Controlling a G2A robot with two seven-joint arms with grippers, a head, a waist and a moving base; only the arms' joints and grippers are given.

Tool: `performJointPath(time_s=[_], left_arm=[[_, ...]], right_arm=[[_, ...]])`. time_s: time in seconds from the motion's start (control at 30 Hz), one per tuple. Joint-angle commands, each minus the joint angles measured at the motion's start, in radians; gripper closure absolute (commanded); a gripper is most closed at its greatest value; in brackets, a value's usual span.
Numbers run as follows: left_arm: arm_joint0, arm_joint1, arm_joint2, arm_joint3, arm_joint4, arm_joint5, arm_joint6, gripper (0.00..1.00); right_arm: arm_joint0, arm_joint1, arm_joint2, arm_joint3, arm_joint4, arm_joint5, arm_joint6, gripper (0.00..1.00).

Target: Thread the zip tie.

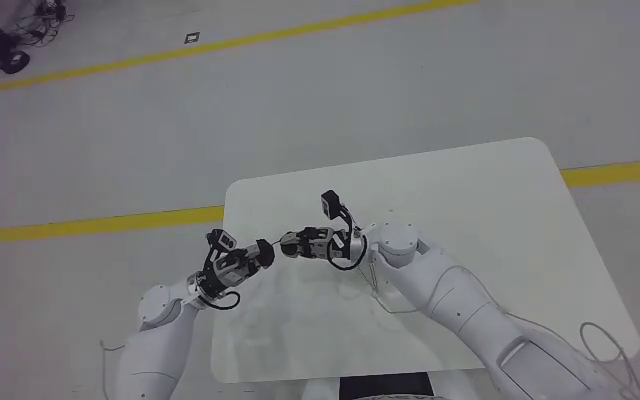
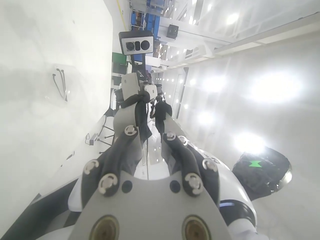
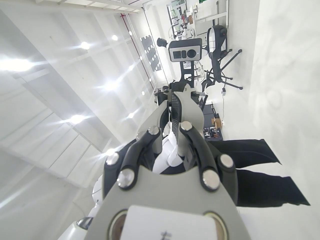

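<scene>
Both arms meet above the left part of the white table [image 1: 480, 200]. A thin black zip tie [image 1: 275, 243] spans the short gap between them. My left gripper [image 1: 262, 251] comes in from the near left and is shut on one end of the zip tie [image 2: 140, 116]. Facing it from the right, my right gripper [image 1: 291, 243] has its fingers closed on the other end of the zip tie. In the left wrist view the left gripper [image 2: 143, 98] points at the right arm's wrist camera [image 2: 136, 44]. The right gripper [image 3: 176, 93] points at the left wrist camera [image 3: 185, 51].
Spare black zip ties [image 2: 60, 83] lie flat on the table beside the right arm. The table's left edge [image 1: 226, 230] is close to the grippers. Grey floor with yellow lines [image 1: 110, 222] surrounds the table.
</scene>
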Motion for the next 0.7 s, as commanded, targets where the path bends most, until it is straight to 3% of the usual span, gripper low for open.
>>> performJointPath(time_s=[0.0, 0.67], left_arm=[[-0.001, 0.0, 0.002, 0.002, 0.0, -0.001, 0.002, 0.87], [-0.011, 0.005, 0.016, 0.011, 0.001, -0.002, 0.016, 0.91]], right_arm=[[0.001, 0.0, -0.002, 0.0, -0.004, 0.001, -0.007, 1.0], [0.013, 0.0, -0.019, 0.003, -0.014, -0.002, 0.004, 1.0]])
